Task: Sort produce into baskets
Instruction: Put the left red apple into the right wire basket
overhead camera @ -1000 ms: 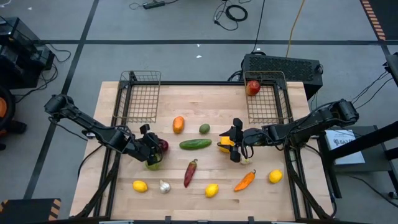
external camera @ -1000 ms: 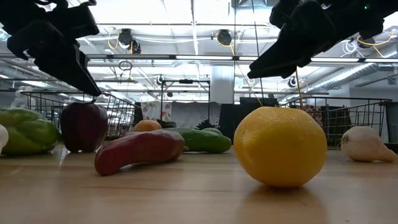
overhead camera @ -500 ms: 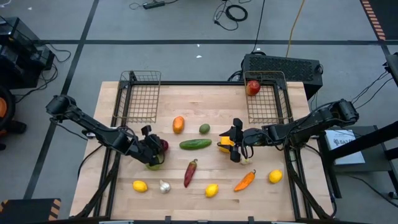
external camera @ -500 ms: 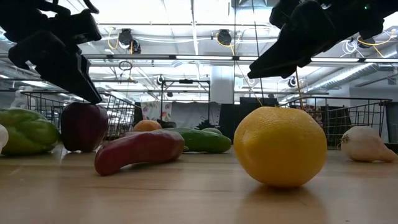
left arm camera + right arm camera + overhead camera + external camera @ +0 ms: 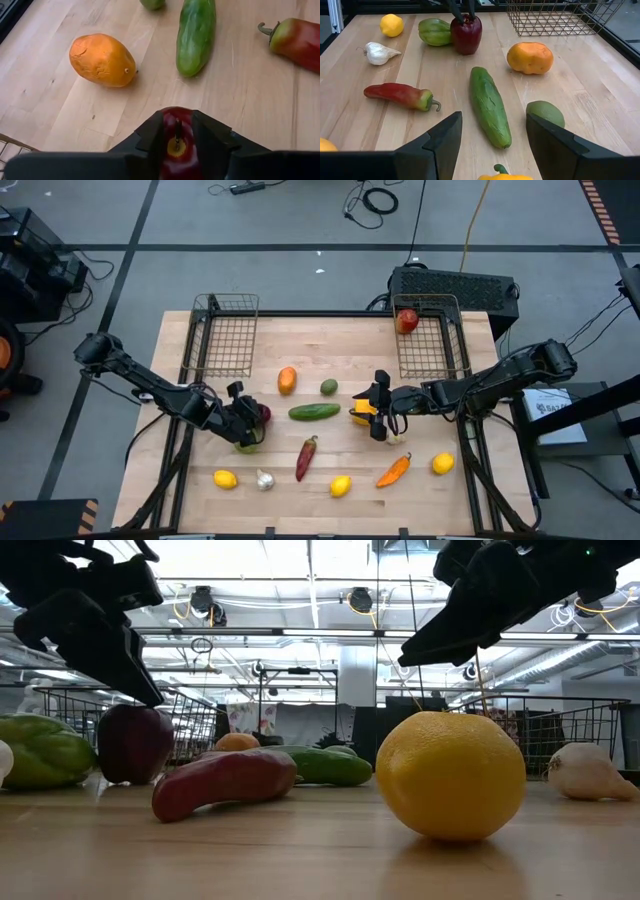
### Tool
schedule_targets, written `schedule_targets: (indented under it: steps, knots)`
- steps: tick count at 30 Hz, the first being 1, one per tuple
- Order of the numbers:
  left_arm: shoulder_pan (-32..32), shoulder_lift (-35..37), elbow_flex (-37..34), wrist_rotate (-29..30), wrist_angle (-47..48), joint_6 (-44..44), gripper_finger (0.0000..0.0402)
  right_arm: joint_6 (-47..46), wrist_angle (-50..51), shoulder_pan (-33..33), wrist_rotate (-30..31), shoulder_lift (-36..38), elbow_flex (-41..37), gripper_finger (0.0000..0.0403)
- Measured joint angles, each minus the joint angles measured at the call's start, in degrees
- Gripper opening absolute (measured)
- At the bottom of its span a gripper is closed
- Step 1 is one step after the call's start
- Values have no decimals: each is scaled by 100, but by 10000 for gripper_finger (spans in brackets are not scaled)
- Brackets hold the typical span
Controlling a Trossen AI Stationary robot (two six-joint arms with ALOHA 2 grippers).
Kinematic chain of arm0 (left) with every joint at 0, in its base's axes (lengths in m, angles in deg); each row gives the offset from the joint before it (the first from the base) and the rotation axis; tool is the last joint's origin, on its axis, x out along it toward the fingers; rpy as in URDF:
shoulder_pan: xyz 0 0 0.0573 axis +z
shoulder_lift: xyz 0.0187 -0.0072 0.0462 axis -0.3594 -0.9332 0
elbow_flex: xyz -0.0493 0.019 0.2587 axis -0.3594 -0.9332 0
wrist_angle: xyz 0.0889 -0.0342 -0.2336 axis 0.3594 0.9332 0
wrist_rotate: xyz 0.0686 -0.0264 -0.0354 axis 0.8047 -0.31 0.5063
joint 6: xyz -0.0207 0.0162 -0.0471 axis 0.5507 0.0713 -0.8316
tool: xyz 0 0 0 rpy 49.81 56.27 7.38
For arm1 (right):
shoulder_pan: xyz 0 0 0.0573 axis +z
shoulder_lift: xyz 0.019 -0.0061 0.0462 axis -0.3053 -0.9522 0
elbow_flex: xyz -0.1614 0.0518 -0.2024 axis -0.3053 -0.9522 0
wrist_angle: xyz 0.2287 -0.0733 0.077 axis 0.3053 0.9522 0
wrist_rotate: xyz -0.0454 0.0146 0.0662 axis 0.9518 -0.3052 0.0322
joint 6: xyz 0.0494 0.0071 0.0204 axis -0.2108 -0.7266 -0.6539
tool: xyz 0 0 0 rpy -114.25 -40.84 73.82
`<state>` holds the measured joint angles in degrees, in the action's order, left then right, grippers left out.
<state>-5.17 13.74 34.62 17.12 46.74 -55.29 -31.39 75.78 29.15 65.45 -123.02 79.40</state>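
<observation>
Desk (image 5: 430, 490): pale wood, produce scattered.
Left gripper (image 5: 177, 131): fingers at the top of dark red apple (image 5: 176, 150).
Right gripper (image 5: 378, 420): apart, above yellow pepper (image 5: 360, 416).

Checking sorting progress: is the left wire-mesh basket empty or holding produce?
Empty. The high view shows only bare mesh in the left dark wire-mesh basket, while the right basket holds a red apple.

My jaws at the top of a dark red apple

My left gripper (image 5: 176, 145) has its two dark jaws at the top of the dark red apple (image 5: 176, 142), stem up. Beyond on the wooden tabletop (image 5: 240, 95) lie an orange fruit (image 5: 102, 60), a green cucumber (image 5: 195, 35) beside it, and a red chilli (image 5: 296, 41) with a green stem, well apart from the apple.
</observation>
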Motion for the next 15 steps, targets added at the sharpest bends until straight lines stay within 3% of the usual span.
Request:
schedule_targets:
  steps: [8, 15]
  knots:
    - [0, 0, 0, 7, 45, 3, 15, 2, 0, 0, 0, 0, 0, 212]
    - [0, 0, 0, 4, 40, 5, 11, 2, 0, 0, 0, 0, 0, 212]
